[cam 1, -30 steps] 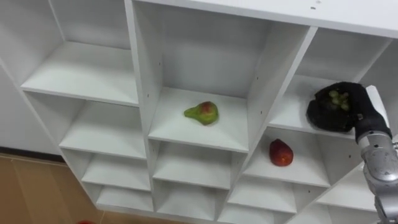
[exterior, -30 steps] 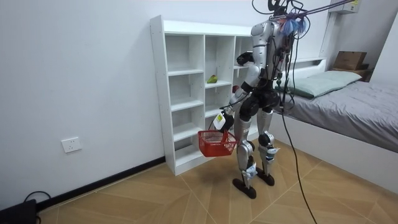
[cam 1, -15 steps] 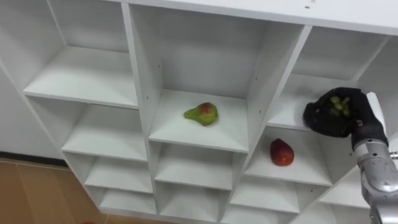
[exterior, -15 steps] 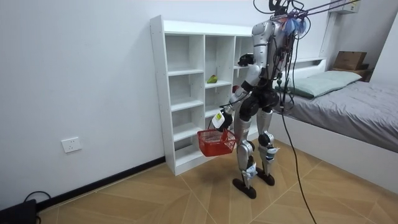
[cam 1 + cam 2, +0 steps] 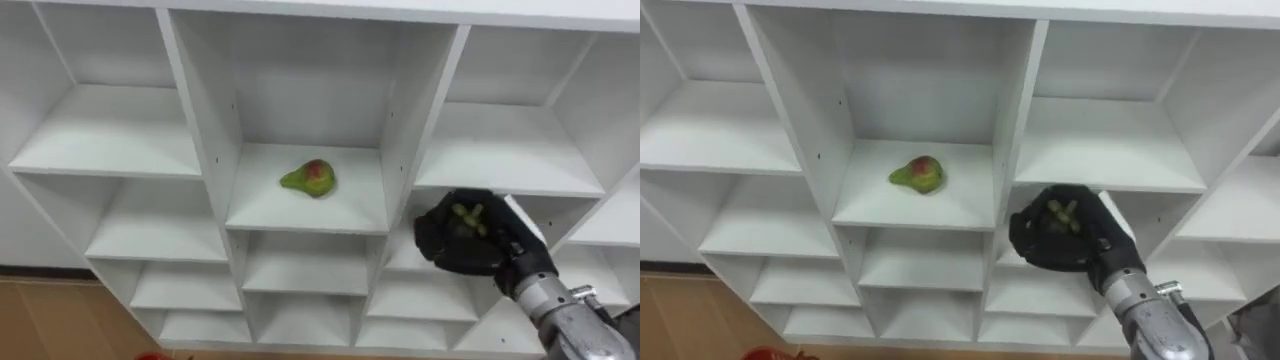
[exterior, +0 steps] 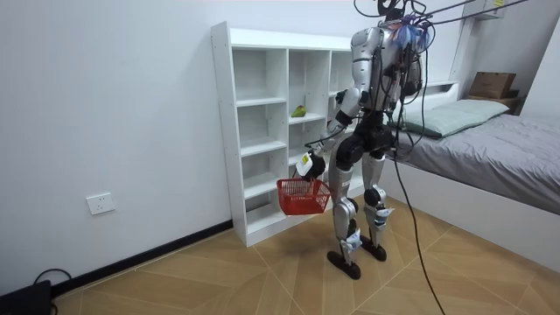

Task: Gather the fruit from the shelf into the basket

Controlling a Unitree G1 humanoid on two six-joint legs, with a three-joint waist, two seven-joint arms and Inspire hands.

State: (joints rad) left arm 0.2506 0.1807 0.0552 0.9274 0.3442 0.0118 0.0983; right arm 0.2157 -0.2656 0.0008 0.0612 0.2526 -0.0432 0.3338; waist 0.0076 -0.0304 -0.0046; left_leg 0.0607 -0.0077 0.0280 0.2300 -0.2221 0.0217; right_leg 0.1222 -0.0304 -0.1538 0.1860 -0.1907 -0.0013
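Note:
A white closet (image 5: 110, 130) of open compartments stands before me. My right hand (image 5: 462, 250) hovers in front of its right column, below the upper shelf, shut on a dark round fruit with a green cap (image 5: 467, 217). A green pear with a red blush (image 5: 310, 178) lies in the middle compartment. In the room view I stand facing the closet (image 6: 254, 105). My left hand (image 6: 308, 164) hangs low at my side, shut on the handle of a red basket (image 6: 297, 196). A red sliver of the basket's rim (image 5: 765, 353) shows at the lower edge.
A bed (image 6: 490, 149) stands behind me at the room view's right. The wood floor (image 6: 219, 280) on the room view's left is open. The closet's left column of shelves (image 5: 700, 120) holds nothing.
My right hand has drawn the dark fruit out of the upper right compartment, down and to the left. It now hides the red fruit on the shelf below. The basket rose slightly.

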